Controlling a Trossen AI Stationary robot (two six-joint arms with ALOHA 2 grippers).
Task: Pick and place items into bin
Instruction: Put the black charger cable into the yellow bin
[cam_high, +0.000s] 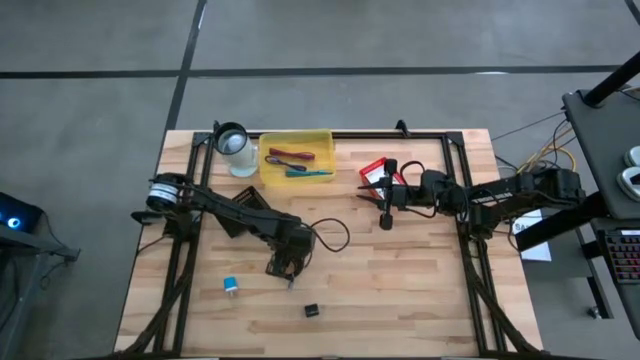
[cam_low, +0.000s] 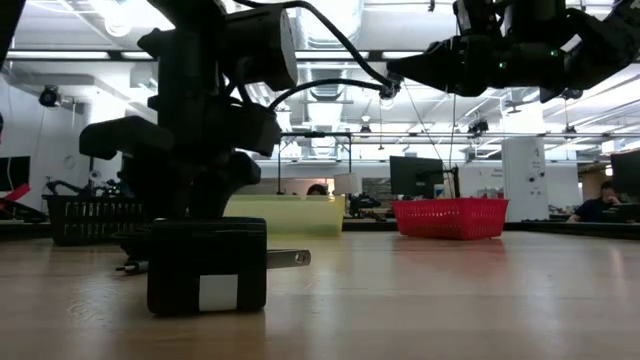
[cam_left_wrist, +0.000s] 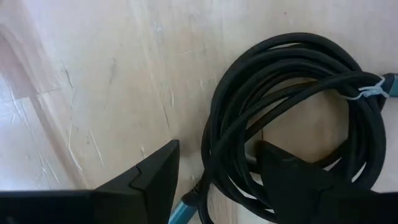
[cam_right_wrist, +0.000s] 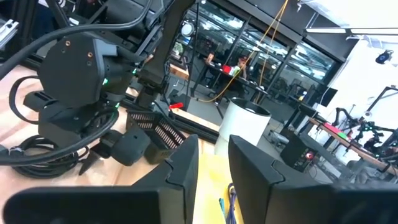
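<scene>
High view: left gripper (cam_high: 283, 266) at table (cam_high: 420, 300) centre, near the black coiled cable (cam_high: 330, 235); yellow bin (cam_high: 296, 158) at the far edge.
Left wrist view: fingers (cam_left_wrist: 155, 171) apart, straddling the cable's glossy loops.
Right wrist view: right gripper (cam_right_wrist: 212, 160) slightly apart, empty.

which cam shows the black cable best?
Left wrist view: the black coiled cable fills the frame between the left gripper fingers. High view shows a small loop, right wrist view a partial coil; the low view shows no clear coil.
</scene>
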